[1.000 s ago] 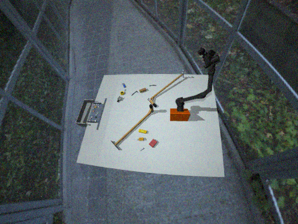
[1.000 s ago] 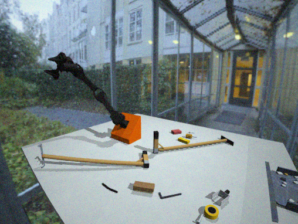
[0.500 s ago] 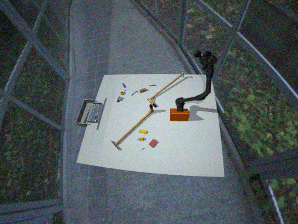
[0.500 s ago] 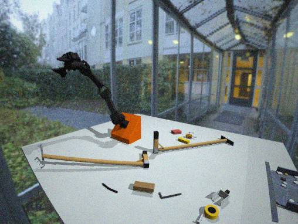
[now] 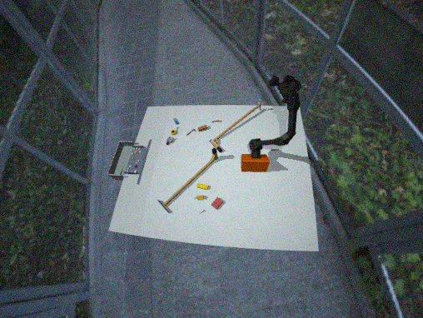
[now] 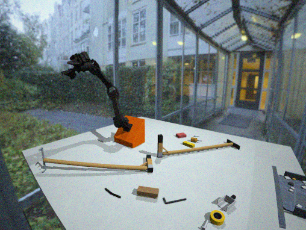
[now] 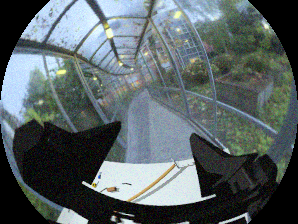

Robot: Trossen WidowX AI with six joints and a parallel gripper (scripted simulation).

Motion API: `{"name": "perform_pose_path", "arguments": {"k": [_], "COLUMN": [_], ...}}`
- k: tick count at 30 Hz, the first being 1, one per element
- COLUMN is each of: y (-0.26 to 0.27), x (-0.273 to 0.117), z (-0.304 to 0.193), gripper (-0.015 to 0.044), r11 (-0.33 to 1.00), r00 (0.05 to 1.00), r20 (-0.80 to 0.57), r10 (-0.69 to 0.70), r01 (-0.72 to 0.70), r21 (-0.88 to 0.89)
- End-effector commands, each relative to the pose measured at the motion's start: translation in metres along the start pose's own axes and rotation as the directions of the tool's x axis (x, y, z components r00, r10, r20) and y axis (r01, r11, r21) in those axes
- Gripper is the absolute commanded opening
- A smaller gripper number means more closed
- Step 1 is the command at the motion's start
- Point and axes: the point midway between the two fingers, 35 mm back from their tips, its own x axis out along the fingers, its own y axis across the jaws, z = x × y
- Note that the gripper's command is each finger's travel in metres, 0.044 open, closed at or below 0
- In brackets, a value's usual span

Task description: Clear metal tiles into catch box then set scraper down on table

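The scraper [image 5: 189,181] [image 6: 199,149] lies on the table, a long wooden shaft with a wide flat blade at one end and an upright dark grip at the other. Small metal tiles [image 5: 135,152] [image 6: 291,189] are scattered on the dark steel bench plate [image 5: 141,158] [image 6: 290,202] at the table's far edge. The catch box [image 5: 114,160] stands beyond the plate in the top view; no tiles can be made out in it. My gripper [image 6: 66,68] [image 7: 157,131] is open and empty, high above the table edge near the forked tool's end, well away from the scraper.
A second long tool [image 5: 237,123] [image 6: 96,165] [image 7: 155,184] with a forked end lies on the table. A grey bar [image 5: 144,162] [image 6: 278,195] runs along the plate's near side. A wooden block [image 6: 147,192], yellow tape roll [image 6: 217,217] and red block [image 5: 217,203] [image 6: 181,135] lie about.
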Motion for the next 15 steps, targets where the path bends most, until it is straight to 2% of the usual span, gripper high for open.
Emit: {"name": "perform_pose_path", "arguments": {"k": [1,15], "y": [0.007,0.028], "x": [-0.006,-0.028], "z": [-0.010,-0.050], "gripper": [0.0440,0.0440], "r11": [1.000,0.994], "r00": [1.000,0.989], "r20": [-0.025,-0.117], "r10": [-0.012,-0.088], "r01": [0.012,0.079], "r21": [-0.016,-0.078]}}
